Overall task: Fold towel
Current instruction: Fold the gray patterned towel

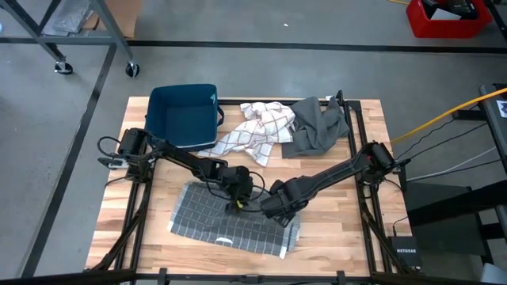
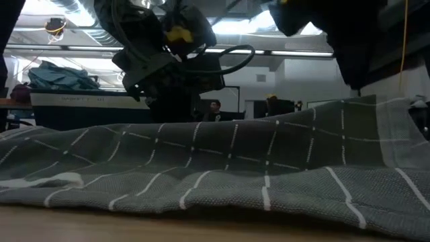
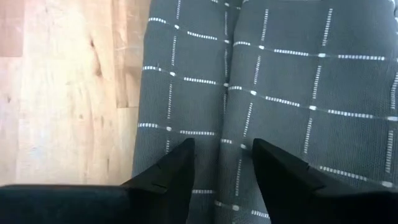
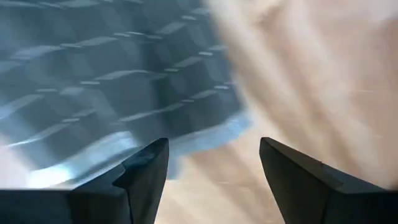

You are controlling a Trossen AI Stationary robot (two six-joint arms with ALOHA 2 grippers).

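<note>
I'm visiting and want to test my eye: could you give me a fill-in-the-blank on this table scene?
1. The grey checked towel lies on a ___ table.
2. The tub at the table's back is ___ in colour.
3. Both grippers, left gripper and right gripper, have their fingers ___.

Missing words: wooden; blue; open

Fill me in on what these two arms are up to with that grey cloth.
Both arms are working over a grey checked towel spread near the table's front edge. The left gripper hangs just above the cloth, fingers apart with nothing between them. The right gripper is also open and empty, over the towel's edge and bare wood. A white checked towel, a plain grey one and a blue bin wait at the back.
</note>
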